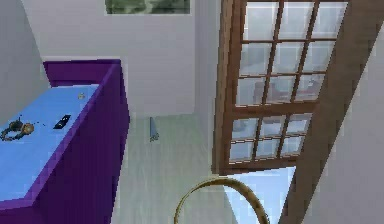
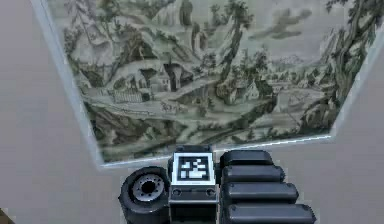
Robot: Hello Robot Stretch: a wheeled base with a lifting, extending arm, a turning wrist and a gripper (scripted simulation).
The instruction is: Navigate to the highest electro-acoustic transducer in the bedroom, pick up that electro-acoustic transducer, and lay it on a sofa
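Against a wall point(image 2: 30, 150) hung with a landscape picture point(image 2: 200, 70), the gripper point(image 2: 145, 195) sits drawn in, presumably for driving, jaw state and load undeterminable; a small ringed object point(image 1: 14, 128), possibly the transducer, lies on the blue top of the purple unit point(image 1: 100, 140), forward view's left.

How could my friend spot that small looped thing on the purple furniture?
Find the purple furniture with the pale blue top on the forward view's left. The looped thing lies on that top at the picture's left edge. Unlike the flat dark oblong to its right, it is rounded, dark with yellowish parts.
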